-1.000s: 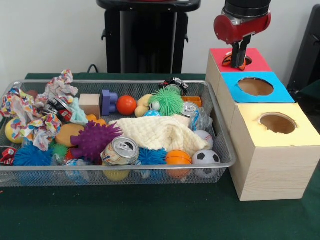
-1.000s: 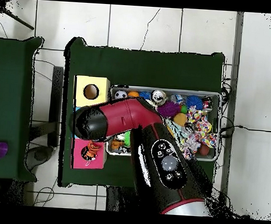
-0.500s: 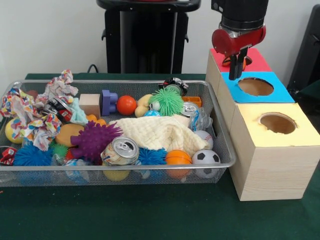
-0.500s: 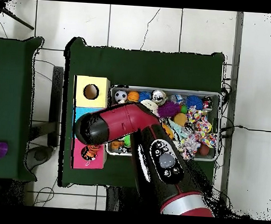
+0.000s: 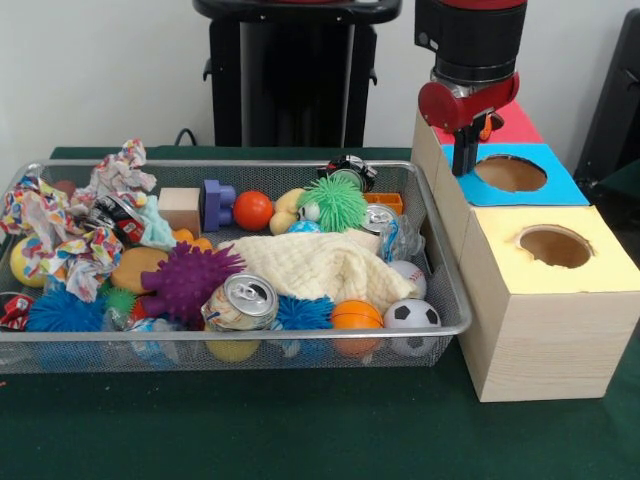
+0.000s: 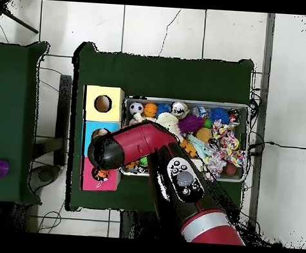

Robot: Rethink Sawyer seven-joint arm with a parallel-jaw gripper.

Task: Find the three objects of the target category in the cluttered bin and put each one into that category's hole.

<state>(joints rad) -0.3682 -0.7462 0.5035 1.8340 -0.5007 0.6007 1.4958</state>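
The gripper hung over the far-left corner of the blue-topped box, right at the seam with the red-topped box; whether its jaws were apart or together could not be told from either view. Something orange showed just behind the wrist over the red top. In the overhead view an orange thing sat at the red box's hole. The yellow-topped box stood nearest, its hole open. The wire bin stayed packed: a soda can, a purple spiky ball, a cream cloth, a soccer ball, all on the green surface.
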